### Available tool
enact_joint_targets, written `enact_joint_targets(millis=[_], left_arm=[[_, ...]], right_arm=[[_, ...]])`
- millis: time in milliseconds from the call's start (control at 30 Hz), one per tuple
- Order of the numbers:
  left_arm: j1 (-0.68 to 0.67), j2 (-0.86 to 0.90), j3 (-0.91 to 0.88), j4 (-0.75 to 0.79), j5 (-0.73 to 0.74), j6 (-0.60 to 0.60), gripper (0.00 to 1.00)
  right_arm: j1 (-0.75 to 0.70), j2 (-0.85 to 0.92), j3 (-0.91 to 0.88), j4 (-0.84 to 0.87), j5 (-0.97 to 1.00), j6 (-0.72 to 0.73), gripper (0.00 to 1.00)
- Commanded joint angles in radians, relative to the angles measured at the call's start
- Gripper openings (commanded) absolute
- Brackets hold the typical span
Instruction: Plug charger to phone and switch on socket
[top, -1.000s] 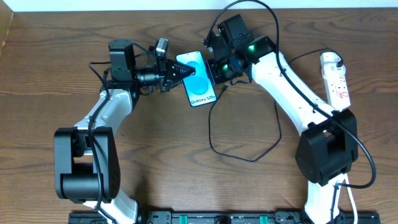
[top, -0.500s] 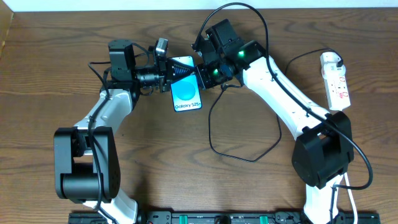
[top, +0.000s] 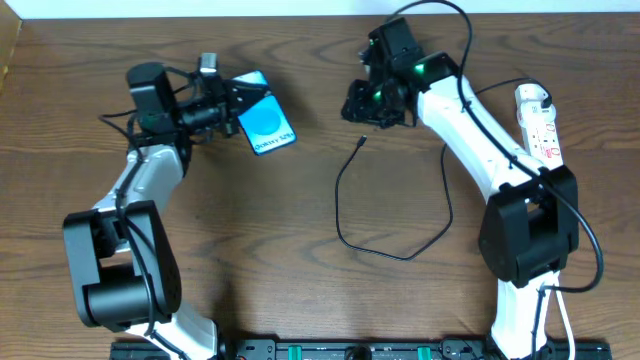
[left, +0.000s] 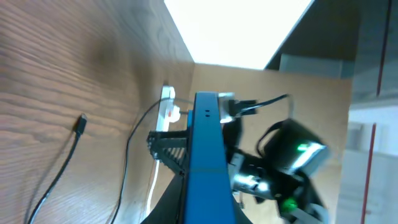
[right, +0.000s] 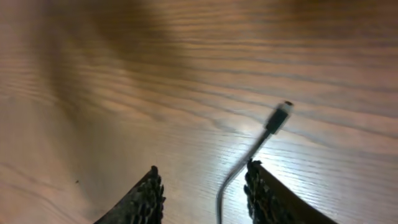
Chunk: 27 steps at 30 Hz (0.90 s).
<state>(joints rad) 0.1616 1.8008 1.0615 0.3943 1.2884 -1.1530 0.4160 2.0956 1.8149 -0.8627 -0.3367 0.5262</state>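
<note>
My left gripper (top: 232, 106) is shut on the phone (top: 264, 126) and holds it tilted above the table at the upper left. In the left wrist view the phone (left: 205, 162) shows edge-on as a blue slab between the jaws. The charger's black cable (top: 345, 215) loops across the middle of the table, and its connector tip (top: 360, 141) lies loose on the wood. Just above that tip hovers my right gripper (top: 366, 108), open. In the right wrist view the fingers (right: 149, 194) stand apart, with the tip (right: 278, 118) lying on the table beyond them. The white socket (top: 538, 125) lies at the far right.
The cable runs from the loop up the right side towards the socket's white plug (top: 528, 97). In the left wrist view the socket (left: 166, 109) and the right arm (left: 283, 158) show beyond the phone. A black rail (top: 350, 350) lines the table's front edge.
The left arm has swung left with the phone. The right gripper has opened and let go of the phone, and it has moved right.
</note>
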Motion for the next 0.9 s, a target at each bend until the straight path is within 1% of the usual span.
enact_joint_targets(millis=[0, 100, 167, 300, 467, 533, 567, 600, 667, 700, 800, 867], left_arm=[[0.021, -0.003, 0.01, 0.008, -0.022, -0.031, 0.07], [0.023, -0.003, 0.01, 0.007, -0.028, -0.035, 0.06], [0.024, -0.003, 0.01, 0.005, -0.026, -0.035, 0.07], [0.023, -0.003, 0.01, 0.005, -0.026, -0.035, 0.07], [0.023, -0.003, 0.01, 0.005, -0.027, -0.035, 0.07], [0.023, -0.003, 0.01, 0.004, -0.033, -0.035, 0.07], [0.023, -0.003, 0.01, 0.004, -0.033, -0.035, 0.07], [0.023, -0.003, 0.01, 0.004, -0.032, -0.035, 0.08], [0.023, -0.003, 0.01, 0.004, -0.029, -0.039, 0.08], [0.023, -0.003, 0.01, 0.004, -0.024, -0.039, 0.07], [0.023, -0.003, 0.01, 0.004, -0.025, -0.038, 0.08], [0.023, -0.003, 0.01, 0.004, -0.025, -0.038, 0.07]], right_arm=[[-0.004, 0.064, 0.003, -0.029, -0.022, 0.065, 0.44], [-0.005, 0.129, 0.003, -0.05, -0.09, 0.08, 0.4], [-0.004, 0.181, 0.003, -0.05, -0.141, 0.085, 0.38], [-0.011, 0.241, 0.003, -0.049, -0.172, 0.101, 0.38], [-0.013, 0.254, 0.003, -0.017, -0.155, 0.103, 0.38], [-0.012, 0.259, 0.003, 0.02, -0.129, 0.109, 0.36], [-0.011, 0.261, 0.002, 0.032, -0.126, 0.109, 0.33], [-0.01, 0.263, 0.0, 0.037, -0.105, 0.109, 0.21], [-0.01, 0.263, 0.0, 0.048, -0.069, 0.101, 0.08], [-0.01, 0.263, 0.0, 0.082, -0.075, 0.057, 0.01], [-0.009, 0.263, 0.0, 0.151, -0.173, -0.062, 0.01], [-0.009, 0.263, 0.0, 0.145, -0.194, -0.082, 0.01]])
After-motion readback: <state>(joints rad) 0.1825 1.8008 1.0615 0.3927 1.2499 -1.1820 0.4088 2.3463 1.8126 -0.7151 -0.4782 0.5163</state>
